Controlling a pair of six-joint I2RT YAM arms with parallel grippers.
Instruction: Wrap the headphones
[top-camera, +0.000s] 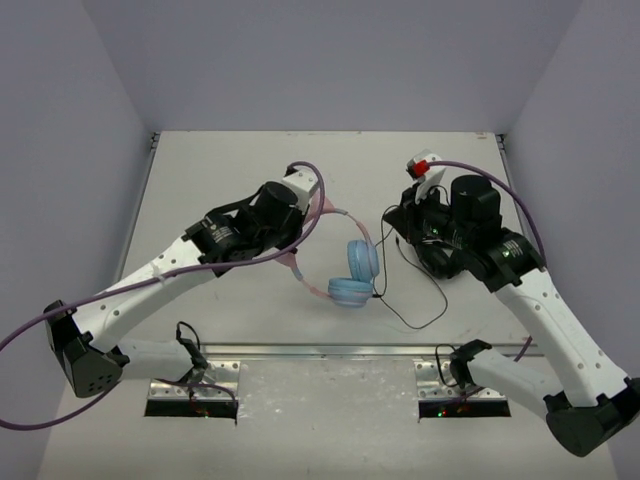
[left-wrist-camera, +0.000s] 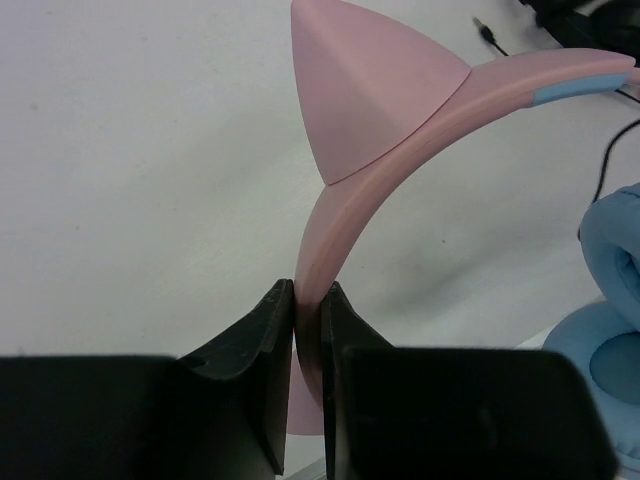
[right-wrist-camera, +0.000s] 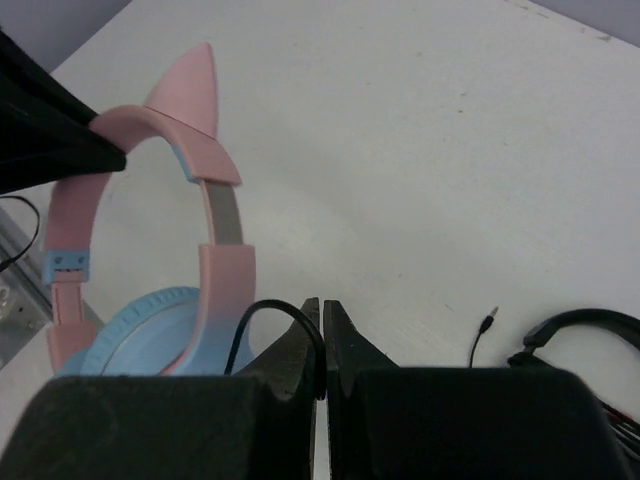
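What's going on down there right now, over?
Left gripper shut on pink headband. Right gripper shut on cable. Headphones held in the air, cable mostly loose, not yet wrapped. Nothing in the way.

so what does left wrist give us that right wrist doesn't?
Left wrist only: a close look at the left end effector shut on the pink headband, just below a cat ear. Right wrist only: the right end effector shut on the black cable, and the headband's whole arch down to a blue ear cup. Both: headband, cat ear, ear cup, and the cable's plug lying on the table.
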